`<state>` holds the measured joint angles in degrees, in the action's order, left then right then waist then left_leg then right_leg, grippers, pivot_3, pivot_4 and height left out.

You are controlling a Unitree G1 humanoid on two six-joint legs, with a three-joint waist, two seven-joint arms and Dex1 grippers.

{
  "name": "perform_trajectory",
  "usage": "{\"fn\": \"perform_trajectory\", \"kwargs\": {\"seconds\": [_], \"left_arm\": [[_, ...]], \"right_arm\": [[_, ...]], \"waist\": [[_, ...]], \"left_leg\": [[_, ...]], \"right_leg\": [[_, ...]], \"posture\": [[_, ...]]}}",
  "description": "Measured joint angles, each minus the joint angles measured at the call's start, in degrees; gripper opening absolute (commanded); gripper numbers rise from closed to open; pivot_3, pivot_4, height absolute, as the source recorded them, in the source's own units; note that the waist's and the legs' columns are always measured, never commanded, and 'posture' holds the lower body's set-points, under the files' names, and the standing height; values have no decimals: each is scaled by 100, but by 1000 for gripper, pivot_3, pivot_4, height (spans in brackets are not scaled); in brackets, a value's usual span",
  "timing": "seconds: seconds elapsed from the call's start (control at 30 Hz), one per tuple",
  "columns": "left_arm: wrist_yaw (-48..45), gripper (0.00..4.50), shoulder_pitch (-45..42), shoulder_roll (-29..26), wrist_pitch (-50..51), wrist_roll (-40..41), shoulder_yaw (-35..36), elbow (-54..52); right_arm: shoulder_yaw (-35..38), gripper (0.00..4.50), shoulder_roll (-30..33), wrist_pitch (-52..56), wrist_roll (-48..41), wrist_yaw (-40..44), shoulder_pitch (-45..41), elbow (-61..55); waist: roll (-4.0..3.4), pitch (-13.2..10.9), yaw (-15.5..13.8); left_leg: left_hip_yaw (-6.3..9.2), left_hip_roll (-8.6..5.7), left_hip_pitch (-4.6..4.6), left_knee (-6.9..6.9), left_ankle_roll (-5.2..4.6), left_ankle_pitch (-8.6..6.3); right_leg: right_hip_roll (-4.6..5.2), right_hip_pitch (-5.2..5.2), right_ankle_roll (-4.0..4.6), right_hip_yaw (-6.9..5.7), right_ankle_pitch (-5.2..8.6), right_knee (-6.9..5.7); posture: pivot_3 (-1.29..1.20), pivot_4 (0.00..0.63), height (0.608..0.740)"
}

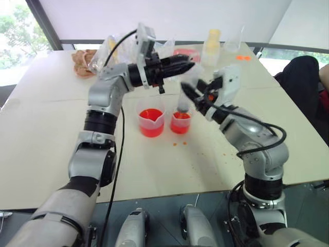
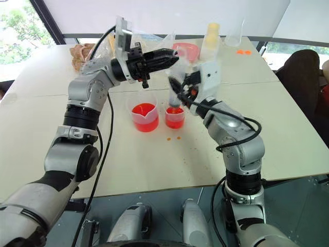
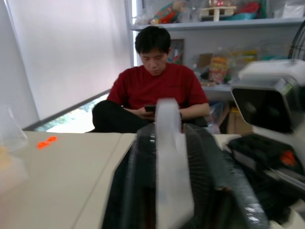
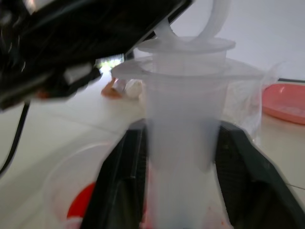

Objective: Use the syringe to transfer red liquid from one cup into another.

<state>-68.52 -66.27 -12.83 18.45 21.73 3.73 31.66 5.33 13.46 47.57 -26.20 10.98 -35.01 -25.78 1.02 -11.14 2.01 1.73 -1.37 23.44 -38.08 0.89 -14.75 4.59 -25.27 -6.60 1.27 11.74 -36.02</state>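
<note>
step: emptying syringe (image 4: 183,143) into small cup (image 2: 175,117) | right hand (image 2: 177,92) clamps barrel upright over it | left hand (image 1: 187,65) at plunger ring, apparently part-open | next: re-grip, press down

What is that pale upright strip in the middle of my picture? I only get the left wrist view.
Observer: It is the ring handle on top of the syringe, which stands upright; the left tool is at that ring.
Operator: Is anything holding the syringe up?
Observer: Yes, the right tool is shut on its barrel.
Operator: And what is under it?
Observer: The smaller cup, holding red liquid, sits right below the syringe's tip.
</note>
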Motion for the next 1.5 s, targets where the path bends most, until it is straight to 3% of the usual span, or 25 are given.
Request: {"fn": "perform_trajectory", "kwargs": {"seconds": [0.07, 0.23, 0.33, 0.5, 0.63, 0.77, 0.9, 1.2, 1.27, 1.3, 1.4, 1.5], "left_arm": [[44, 2793, -63, -45, -12, 7, -8, 109], [300, 2793, -475, -417, -20, 18, 174, 796], [264, 2793, -482, -774, 373, 234, 358, 674], [120, 2793, 579, -1376, 1696, 942, 431, -1279], [334, 2793, 1914, -1783, 2956, 1597, 370, -3102], [632, 2793, 2995, -2207, 3308, 1829, 252, -4756], [967, 2793, 3872, -2296, 2902, 1425, -249, -5456], [1388, 2793, 4720, -2312, 2429, 1142, -494, -5767], [1471, 2845, 4777, -2311, 2340, 1128, -498, -5764], [1490, 2845, 4777, -2306, 2329, 1128, -498, -5764], [1564, 2845, 4793, -2298, 2252, 1123, -512, -5759], [1611, 2845, 4808, -2297, 2220, 1129, -521, -5759]], "right_arm": [[66, 1431, 38, -54, -3, -5, -78, -51], [187, 1431, 52, -172, -138, -2, -312, -292], [442, 1431, -61, -82, -501, -90, -440, -339], [1607, 1431, 52, 663, -1644, -570, -962, 126], [2386, 1431, 1279, 1991, -2032, -786, -1134, 1180], [2857, 1431, 1999, 3624, -2016, -822, -1173, 2781], [2851, 1431, 2311, 4326, -1956, -403, -1160, 3807], [1780, 1431, 2551, 4224, -1437, 479, -1312, 5104], [1492, 2487, 2619, 4040, -1272, 740, -1421, 5376], [1423, 2686, 2619, 3983, -1219, 780, -1443, 5443], [1117, 4303, 2633, 3661, -969, 1057, -1506, 5790], [950, 4470, 2705, 3543, -830, 1287, -1595, 5872]], "waist": [[0, 0, 2], [-2, -2, 53], [-2, -2, 51], [-4, -1, 19], [-3, -2, -86], [-6, -1, -116], [-10, 1, -99], [-9, 2, -92], [-9, 2, -109], [-8, 2, -110], [-9, 2, -108], [-8, 2, -103]], "left_leg": [[0, 0, -1, 1, 0, 0], [0, 4, -3, 3, 0, 0], [3, 7, -2, 4, 0, 0], [15, 22, -4, 4, 0, 0], [11, 19, -2, 4, 0, 0], [-6, 20, -6, 8, -2, -1], [-17, 13, -8, 8, -2, -1], [-15, 15, -10, 7, -3, -1], [-10, 15, -12, 6, -3, -1], [-11, 15, -12, 5, -3, -1], [-12, 13, -12, 5, -3, -2], [-11, 14, -14, 5, -4, -2]], "right_leg": [[-1, 0, 0, 0, 0, -1], [-6, -2, 0, -1, 0, -2], [-6, -2, 0, -1, 0, -1], [7, 2, 0, 7, 0, -3], [13, 8, 2, 10, 0, 16], [9, 11, 23, 12, 11, 20], [-5, 17, 23, 11, 11, 29], [-13, 41, 7, 8, 2, 72], [-13, 51, 9, 3, 3, 84], [-12, 53, 9, 4, 3, 85], [-11, 53, 7, 4, 2, 88], [-11, 56, 6, 4, 1, 88]], "posture": [[0, 150, 740], [0, 150, 740], [0, 150, 740], [0, 150, 740], [0, 150, 740], [0, 150, 740], [0, 150, 740], [0, 150, 740], [0, 150, 740], [0, 150, 740], [0, 150, 740], [0, 150, 740]]}}
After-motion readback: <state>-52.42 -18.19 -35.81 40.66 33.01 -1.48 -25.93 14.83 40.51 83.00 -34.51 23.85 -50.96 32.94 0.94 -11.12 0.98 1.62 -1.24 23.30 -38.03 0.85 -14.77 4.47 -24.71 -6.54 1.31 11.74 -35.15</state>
